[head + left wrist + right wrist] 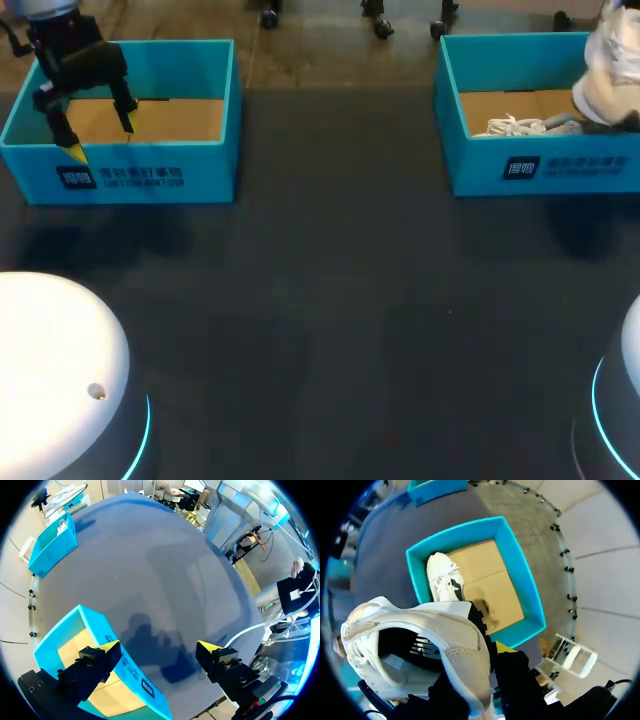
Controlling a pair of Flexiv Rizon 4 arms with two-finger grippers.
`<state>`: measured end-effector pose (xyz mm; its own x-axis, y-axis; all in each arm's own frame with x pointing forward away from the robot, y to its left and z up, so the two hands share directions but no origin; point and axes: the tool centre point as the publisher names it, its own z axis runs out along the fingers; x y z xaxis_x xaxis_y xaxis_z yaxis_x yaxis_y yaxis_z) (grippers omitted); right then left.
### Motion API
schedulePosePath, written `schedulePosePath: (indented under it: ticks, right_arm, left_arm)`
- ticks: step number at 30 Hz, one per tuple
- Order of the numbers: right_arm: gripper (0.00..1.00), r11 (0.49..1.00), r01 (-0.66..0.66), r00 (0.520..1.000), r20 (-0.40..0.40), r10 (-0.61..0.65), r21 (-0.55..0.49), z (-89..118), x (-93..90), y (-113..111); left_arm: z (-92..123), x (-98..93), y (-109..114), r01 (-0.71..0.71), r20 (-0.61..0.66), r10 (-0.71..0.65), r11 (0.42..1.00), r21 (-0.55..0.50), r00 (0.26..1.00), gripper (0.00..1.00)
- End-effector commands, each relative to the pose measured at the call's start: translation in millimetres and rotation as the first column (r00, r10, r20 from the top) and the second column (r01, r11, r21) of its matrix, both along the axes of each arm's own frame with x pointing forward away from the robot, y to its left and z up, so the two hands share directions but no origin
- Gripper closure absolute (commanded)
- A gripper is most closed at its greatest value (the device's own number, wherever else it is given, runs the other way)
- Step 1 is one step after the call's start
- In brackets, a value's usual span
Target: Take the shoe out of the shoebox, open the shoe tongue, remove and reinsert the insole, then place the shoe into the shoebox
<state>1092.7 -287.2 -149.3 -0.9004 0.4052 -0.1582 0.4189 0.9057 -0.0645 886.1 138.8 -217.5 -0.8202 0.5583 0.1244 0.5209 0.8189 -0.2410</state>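
**Head view:** left gripper [101, 138] hangs over the left shoebox [150, 175], fingers spread, nothing in them. That box has teal card walls and a plain brown cardboard floor, no shoe in it. Far right is the right shoebox [560, 165], same make. A white sneaker [612, 60] is up in the air above its right end. A second sneaker [520, 126] lies inside w/ loose laces showing. Counter [330, 300] is dark, matte, cloth-like.

**Left wrist view:** yellow tips stand wide apart, released. One finger is over the box floor, the other over the counter outside, w/ the front wall under the gap.

**Right wrist view:** right gripper [487, 655] is clenched on the white sneaker at the collar rim. The inner finger is mostly hidden. The shoe hangs above the right shoebox, opening toward the camera. The upper looks like smooth leather-type material w/ stitched seams, a padded collar and dark lining. It's prob. soft and will flex at the pinch.

**Step in hand, as I judge it:** taking the shoe out.
- Lift clear of the box wall.
- Keep off the second sneaker's laces.
- Set it sole-down on open counter btw. the boxes, where the left gripper can reach the tongue.
- A thin collar grip may let the shoe swing, so go slow.
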Motion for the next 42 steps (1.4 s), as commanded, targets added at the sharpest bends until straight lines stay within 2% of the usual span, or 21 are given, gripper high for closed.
schedulePosePath:
  ticks: [1,5,9,10,11,16,19,20,31,32,34,37,39,41,42]
  right_arm:
    - [1.0,0.988,0.148,0.988,-0.06,-0.145,0.053,4,7.1,0]
    - [1.0,0.988,0.148,0.988,-0.06,-0.145,0.053,4,7.1,0]
    - [1.0,0.949,0.311,0.95,-0.04,-0.309,0.059,4,-0.1,-8]
    - [1.0,0.927,0.371,0.929,-0.032,-0.37,0.047,4,-2.3,-11]
    - [1.0,0.917,0.393,0.919,-0.03,-0.392,0.072,4,-4.1,-12]
    - [1.0,0.816,0.564,0.821,0.022,-0.571,0.126,7,-14.6,-15]
    - [1.0,0.713,0.687,0.715,0.047,-0.698,0.141,5,-23.9,-6]
    - [1.0,0.692,0.708,0.686,0.094,-0.721,0.143,5,-28.7,-2]
    - [1.0,0.692,0.708,0.686,0.094,-0.721,0.143,5,-28.7,-2]
    - [1.0,0.66,0.74,0.651,0.108,-0.751,0.129,2,-27.1,0]
    - [1.0,0.642,0.752,0.626,0.148,-0.766,0.146,-4,-28.8,7]
    - [1.0,0.636,0.753,0.622,0.134,-0.772,0.167,-14,-28.3,11]
    - [1.0,0.596,0.788,0.582,0.128,-0.803,0.152,-20,-24.8,11]
    - [1.0,0.526,0.84,0.513,0.121,-0.85,0.131,-25,-20.7,10]
    - [1.0,0.518,0.844,0.503,0.124,-0.855,0.143,-26,-20.6,9]
  left_arm:
    - [0,-0.2,1,0.001,0.001,-0.001,1.0,0.002,1.0,0.0]
    - [0,-0.2,1,0.001,0.001,-0.001,1.0,0.002,1.0,0.0]
    - [0,-0.2,1,0.001,0.001,-0.001,1.0,0.002,1.0,0.0]
    - [0,-0.2,1,0.001,0.001,-0.001,1.0,0.002,1.0,0.0]
    - [0,-0.2,1,0.001,0.001,-0.001,1.0,0.002,1.0,0.0]
    - [0,-0.2,1,0.001,0.001,-0.001,1.0,0.002,1.0,0.0]
    - [0,-0.2,1,0.001,0.001,-0.001,1.0,0.002,1.0,0.0]
    - [0,-0.2,1,0.001,0.001,-0.001,1.0,0.002,1.0,0.0]
    - [0,-0.2,1,0.001,0.001,-0.001,1.0,0.002,1.0,0.0]
    - [0,-0.2,1,0.001,0.001,-0.001,1.0,0.002,1.0,0.0]
    - [0,-0.2,1,0.001,0.001,-0.001,1.0,0.002,1.0,0.0]
    - [0,-0.2,1,0.001,0.001,-0.001,1.0,0.002,1.0,0.0]
    - [0,-0.2,1,0.001,0.001,-0.001,1.0,0.002,1.0,0.0]
    - [0,-0.2,1,0.001,0.001,-0.001,1.0,0.002,1.0,0.0]
    - [0,-0.2,1,0.001,0.001,-0.001,1.0,0.002,1.0,0.0]
